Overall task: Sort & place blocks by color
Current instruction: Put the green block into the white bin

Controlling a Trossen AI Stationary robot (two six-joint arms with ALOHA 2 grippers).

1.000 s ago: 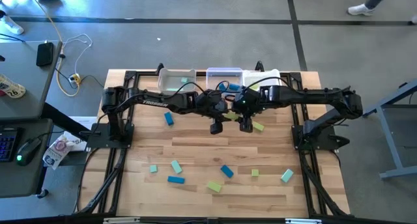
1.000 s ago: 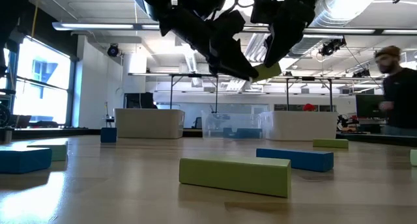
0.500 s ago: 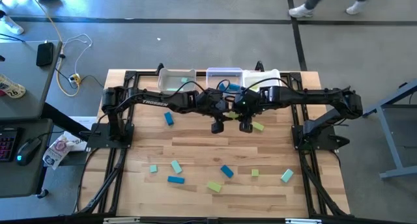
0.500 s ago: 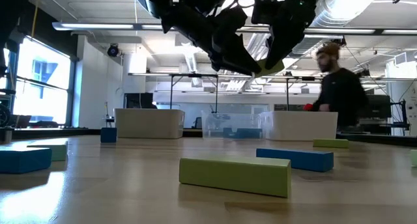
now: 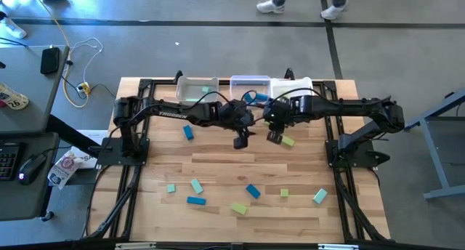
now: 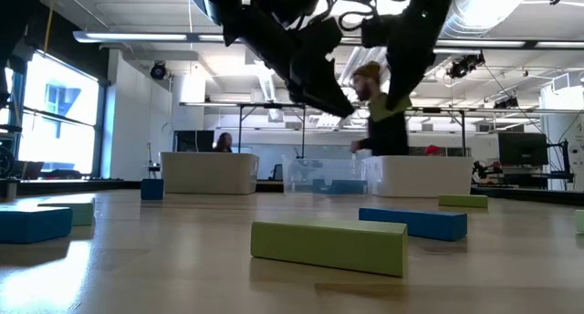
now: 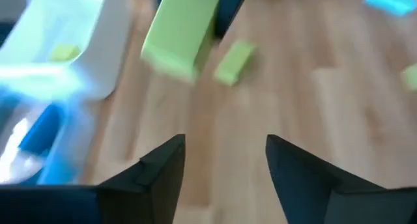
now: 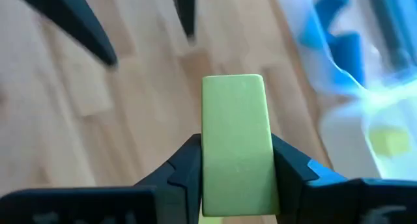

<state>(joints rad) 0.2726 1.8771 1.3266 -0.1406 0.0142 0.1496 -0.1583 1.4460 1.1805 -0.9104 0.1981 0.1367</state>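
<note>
My right gripper (image 8: 234,146) is shut on a yellow-green bar (image 8: 234,107) above the table's middle, in front of three white bins (image 5: 249,86). My left gripper (image 7: 225,142) stands open just to the left of it (image 5: 241,141), and the same bar (image 7: 179,35) shows a little ahead of its fingers, untouched. Another yellow-green bar (image 5: 288,142) lies flat on the wood beside my right gripper (image 5: 275,136). Several teal, blue and yellow-green blocks lie flat across the near half, among them a blue one (image 5: 252,191). My right gripper pinches the yellow-green bar by its two long sides (image 8: 212,152) between its two fingers (image 8: 186,162). The fingers slant down from the table's right side and lie along the bar, whose free end sticks out past them. The bar is lifted clear of the table.
The middle bin holds blue blocks (image 8: 339,35), the right bin a yellow-green one (image 8: 384,142), and the left bin (image 5: 196,89) a pale one. A blue block (image 5: 188,132) lies left of the grippers. A person (image 6: 379,113) walks in the room behind the table.
The yellow-green bar has passed from my left gripper to my right one. My right gripper has shut on it and rolled at the wrist; my left gripper has opened and let go. My left hand has stayed in place above the table's middle; my right one has drawn a little away to the right.
</note>
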